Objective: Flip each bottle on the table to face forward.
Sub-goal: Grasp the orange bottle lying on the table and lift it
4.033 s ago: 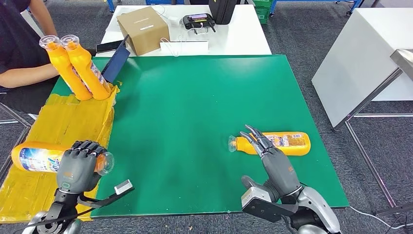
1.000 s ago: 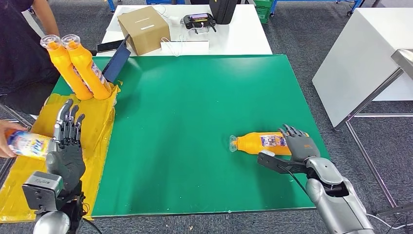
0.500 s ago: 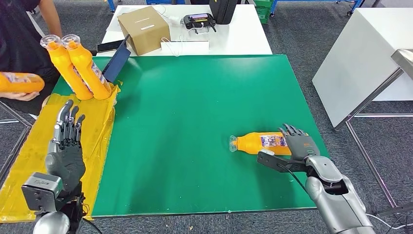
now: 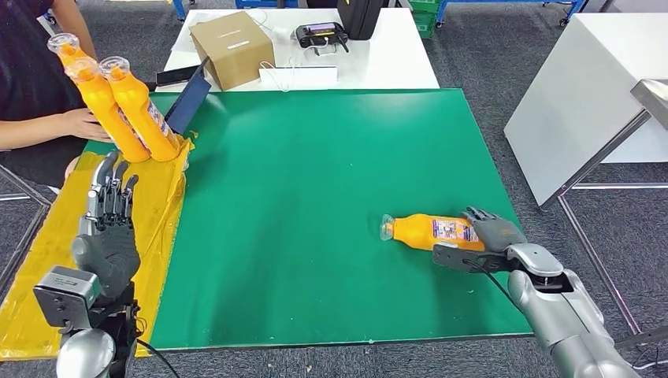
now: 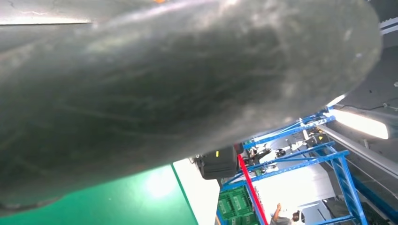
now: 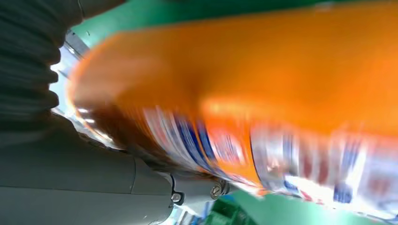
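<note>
An orange bottle [image 4: 429, 231] lies on its side on the green table [image 4: 315, 157], cap toward the left, its label facing up. My right hand [image 4: 490, 236] grips its base end from the right; up close the bottle [image 6: 263, 93] is blurred. My left hand [image 4: 109, 228] stands raised over the yellow mat [image 4: 47, 260], fingers straight and apart, holding nothing. Two orange bottles [image 4: 134, 106] stand together at the mat's far end. A person's hand [image 4: 83, 122] sets a third bottle [image 4: 67, 51] beside them.
Beyond the green table stands a white table [image 4: 394, 63] with a cardboard box [image 4: 231, 46] and a black controller [image 4: 321, 34]. A dark blue tablet [image 4: 187, 98] leans by the bottles. Another white table [image 4: 583, 87] is off to the right.
The person carried the bottle from the left side up to the two standing bottles. My right hand slid the lying bottle slightly right and rolled it. My left hand stayed raised.
</note>
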Available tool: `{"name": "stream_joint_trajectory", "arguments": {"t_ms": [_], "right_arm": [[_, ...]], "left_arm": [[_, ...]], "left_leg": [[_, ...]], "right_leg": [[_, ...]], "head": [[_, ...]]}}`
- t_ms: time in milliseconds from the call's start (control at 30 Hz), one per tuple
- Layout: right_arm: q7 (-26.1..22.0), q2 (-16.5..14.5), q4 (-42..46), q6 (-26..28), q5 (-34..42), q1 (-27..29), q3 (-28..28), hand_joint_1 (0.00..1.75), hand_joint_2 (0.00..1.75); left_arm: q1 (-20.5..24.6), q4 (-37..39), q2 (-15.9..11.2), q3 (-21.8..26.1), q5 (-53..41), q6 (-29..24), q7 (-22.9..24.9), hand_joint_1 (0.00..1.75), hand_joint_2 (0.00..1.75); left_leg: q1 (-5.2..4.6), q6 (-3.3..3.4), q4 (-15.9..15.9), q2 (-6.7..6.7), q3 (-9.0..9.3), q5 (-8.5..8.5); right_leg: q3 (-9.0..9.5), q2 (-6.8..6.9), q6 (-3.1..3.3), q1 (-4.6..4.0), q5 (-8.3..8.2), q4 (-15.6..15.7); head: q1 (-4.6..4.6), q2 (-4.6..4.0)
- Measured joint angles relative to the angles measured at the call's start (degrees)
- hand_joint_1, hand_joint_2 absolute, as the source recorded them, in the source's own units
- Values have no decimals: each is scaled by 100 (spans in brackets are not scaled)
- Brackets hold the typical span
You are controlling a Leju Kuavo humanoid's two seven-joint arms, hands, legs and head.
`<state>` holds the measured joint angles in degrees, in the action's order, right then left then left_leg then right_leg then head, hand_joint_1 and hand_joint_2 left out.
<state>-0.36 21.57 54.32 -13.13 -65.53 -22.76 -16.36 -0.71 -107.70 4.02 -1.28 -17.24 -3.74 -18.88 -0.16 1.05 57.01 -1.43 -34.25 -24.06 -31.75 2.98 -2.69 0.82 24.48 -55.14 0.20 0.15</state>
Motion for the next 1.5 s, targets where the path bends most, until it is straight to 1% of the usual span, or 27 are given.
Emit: {"name": "stream_joint_trajectory", "arguments": {"t_ms": [233, 400, 533, 567, 633, 700, 767, 833, 900, 1033, 1100, 1200, 1333, 1500], "right_arm": [[-255, 121, -526, -62, 158, -192, -256, 175, 175], [-407, 199, -615, -211, 510, -236, -327, 175, 175], [-383, 199, -602, -236, 823, -220, -312, 175, 175], [-290, 168, -566, -178, 959, -191, -290, 175, 175], [97, 3, -350, 110, 1273, -48, -179, 175, 175], [507, -280, 88, 436, 1630, 201, 1, 175, 175], [668, -610, 706, 572, 2283, 512, 163, 175, 175], [719, -940, 1402, 591, 2988, 831, 248, 175, 175], [718, -1203, 2002, 603, 3417, 1082, 270, 175, 175], [362, -1537, 3019, 686, 4016, 1492, 277, 175, 175], [255, -1670, 3565, 710, 4121, 1700, 184, 175, 175], [212, -1777, 4095, 721, 4092, 1900, -63, 175, 175], [155, -1870, 4428, 780, 3935, 1963, -396, 175, 175], [194, -2032, 4489, 877, 3784, 1860, -903, 175, 175]], "left_arm": [[225, 239, -2, -53, 106, 5, -34, 0, 0], [296, 357, -5, -64, 216, 51, 6, 0, 0], [295, 425, -8, -64, 386, 156, 128, 0, 0], [282, 432, -8, -63, 497, 207, 202, 0, 0], [198, 420, -7, -51, 836, 345, 400, 0, 0], [31, 356, 8, -14, 1249, 481, 577, 0, 0], [-169, 253, 46, 47, 1665, 578, 717, 0, 0], [-344, 148, 93, 96, 1957, 623, 796, 0, 87], [-477, 59, 133, 114, 2081, 633, 824, 0, 175], [-777, -156, 236, 112, 2201, 624, 867, 0, 175], [-951, -304, 299, 64, 2251, 649, 857, 0, 175], [-1159, -503, 367, -66, 2279, 707, 828, 0, 175], [-1306, -685, 405, -308, 2266, 843, 787, 0, 175], [-1326, -739, 406, -795, 2197, 958, 814, 0, 175]], "left_leg": [[0, 6, -2, 4, 44, -6], [-1, 9, 0, 5, 50, -2], [0, 9, 1, 2, 53, -1], [3, 9, 0, 1, 53, -2], [8, 6, -2, 0, 51, -4], [11, 2, -4, -9, 47, -7], [14, -2, -5, -24, 41, -10], [18, -5, -5, -28, 31, -8], [20, -9, -4, -3, 13, 2], [23, -13, -4, 29, -17, 11], [17, -12, -4, 28, -25, 9], [9, -11, -4, 28, -36, 8], [8, -11, -4, 29, -38, 8], [8, -12, -4, 29, -37, 10]], "right_leg": [[-12, 3, 0, 3, 5, 8], [24, 4, -3, 4, 0, 8], [62, 3, -7, 2, -3, 7], [64, 3, -7, 0, -3, 7], [67, 1, -6, -4, -1, 7], [60, -6, -5, -7, -1, 6], [47, -17, -4, -11, -1, 5], [29, -20, -2, -15, -1, 4], [15, 1, 0, -16, 2, 0], [0, 28, 2, -16, 5, -4], [-9, 24, 2, -12, 4, -4], [-22, 25, 2, -4, 5, -3], [-24, 25, 2, -4, 5, -3], [-23, 24, 2, -5, 3, -3]], "head": [[1, 0], [0, 0], [1, 0], [1, 0], [3, 0], [3, 0], [2, 0], [-3, 0], [-4, 0], [2, 0], [1, 0], [0, 0], [0, 0], [-1, 0]]}}
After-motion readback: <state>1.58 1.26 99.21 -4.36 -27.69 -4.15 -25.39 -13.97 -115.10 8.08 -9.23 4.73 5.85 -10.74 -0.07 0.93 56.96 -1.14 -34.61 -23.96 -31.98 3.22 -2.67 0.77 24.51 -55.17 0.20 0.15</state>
